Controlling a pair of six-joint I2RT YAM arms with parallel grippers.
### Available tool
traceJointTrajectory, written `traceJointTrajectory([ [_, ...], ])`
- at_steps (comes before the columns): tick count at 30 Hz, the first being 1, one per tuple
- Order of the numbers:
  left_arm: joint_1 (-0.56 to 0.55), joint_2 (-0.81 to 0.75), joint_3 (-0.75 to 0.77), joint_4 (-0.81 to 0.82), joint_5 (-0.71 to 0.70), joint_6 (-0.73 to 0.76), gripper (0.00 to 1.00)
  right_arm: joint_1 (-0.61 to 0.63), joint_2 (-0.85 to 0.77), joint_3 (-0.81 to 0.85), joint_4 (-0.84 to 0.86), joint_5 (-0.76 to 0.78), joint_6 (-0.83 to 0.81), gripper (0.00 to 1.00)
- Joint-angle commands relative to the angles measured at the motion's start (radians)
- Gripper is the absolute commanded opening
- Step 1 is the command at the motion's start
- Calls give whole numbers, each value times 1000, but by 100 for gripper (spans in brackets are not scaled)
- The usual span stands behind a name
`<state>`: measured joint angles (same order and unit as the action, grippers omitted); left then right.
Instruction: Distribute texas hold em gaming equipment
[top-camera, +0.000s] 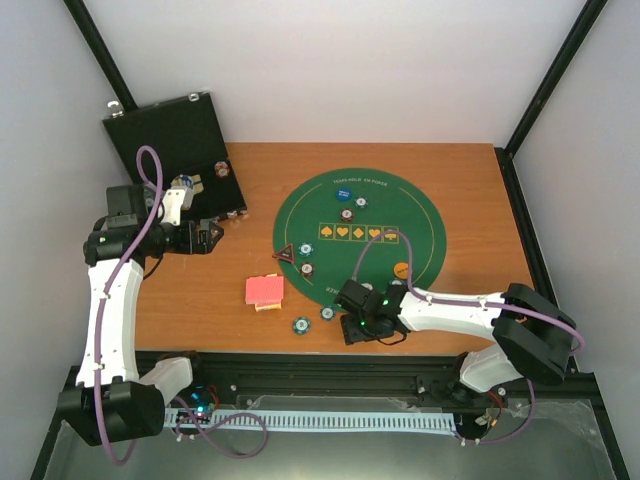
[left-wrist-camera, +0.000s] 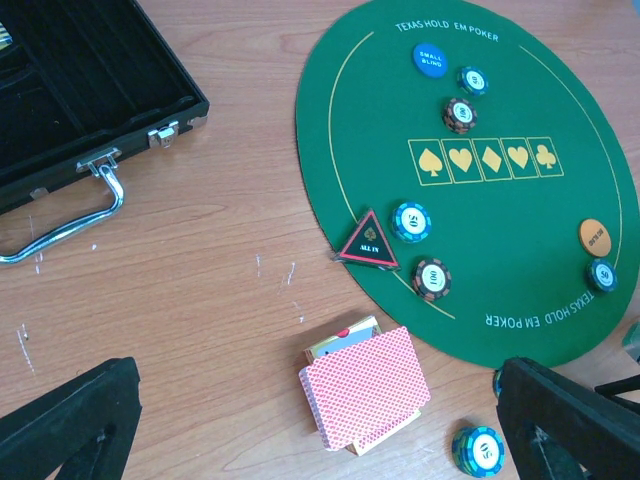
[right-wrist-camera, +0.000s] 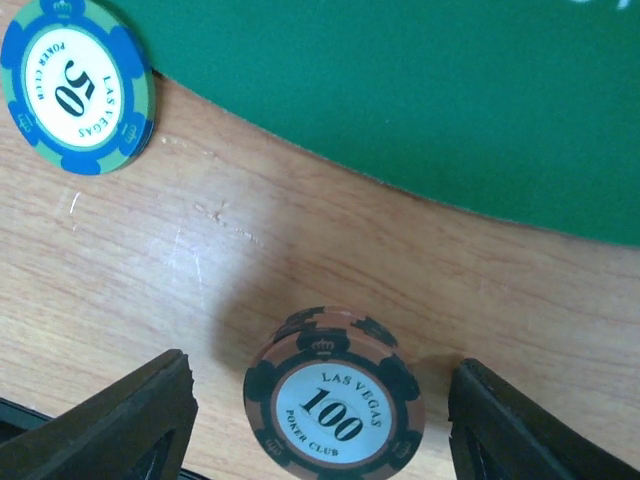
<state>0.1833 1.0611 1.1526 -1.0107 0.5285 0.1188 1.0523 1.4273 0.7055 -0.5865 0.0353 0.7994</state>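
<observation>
- The brown 100 chip (right-wrist-camera: 335, 405) lies flat and face up on the bare tabletop (right-wrist-camera: 200, 260), just off the curved edge of the green mat (right-wrist-camera: 450, 90). It looks thick, possibly two stacked; I cannot tell.
- Being round, it has no long axis. Its printed "100" reads slightly tilted in the right wrist view.
- The right claw (right-wrist-camera: 322, 425) is spread, one finger on either side, neither touching the chip.
- The risk, as I judge it, is that a flat chip offers only a thin rim. Fingers coming together could ride over it or flick it away, and a stack might shear.
- A teal 50 chip (right-wrist-camera: 78, 85) sits well apart.
- The left claw (left-wrist-camera: 315, 425) is also spread and empty, high above the table by the open black case.
</observation>
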Motion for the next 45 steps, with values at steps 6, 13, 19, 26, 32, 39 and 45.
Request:
traceJointTrajectory([
  [6, 6, -3, 33, -2, 16, -16, 100, 28, -3, 1, 10, 9, 30, 56],
  [13, 6, -2, 37, -1, 15, -18, 100, 28, -1, 8, -16, 27, 28, 52],
  [19, 6, -3, 38, 0, 15, -18, 100, 27, 1, 8, -29, 37, 25, 44],
  [26, 6, 1, 40, 0, 17, -19, 100, 28, -11, 27, -49, 48, 20, 34],
  [32, 7, -3, 38, 0, 13, -16, 100, 28, 2, 19, -36, 45, 20, 27],
  [39, 7, -2, 45, -2, 13, -13, 100, 28, -16, 56, -71, 52, 8, 22],
  [45, 6, 5, 48, 0, 17, -19, 100, 3, -81, 144, -164, 77, -26, 20],
])
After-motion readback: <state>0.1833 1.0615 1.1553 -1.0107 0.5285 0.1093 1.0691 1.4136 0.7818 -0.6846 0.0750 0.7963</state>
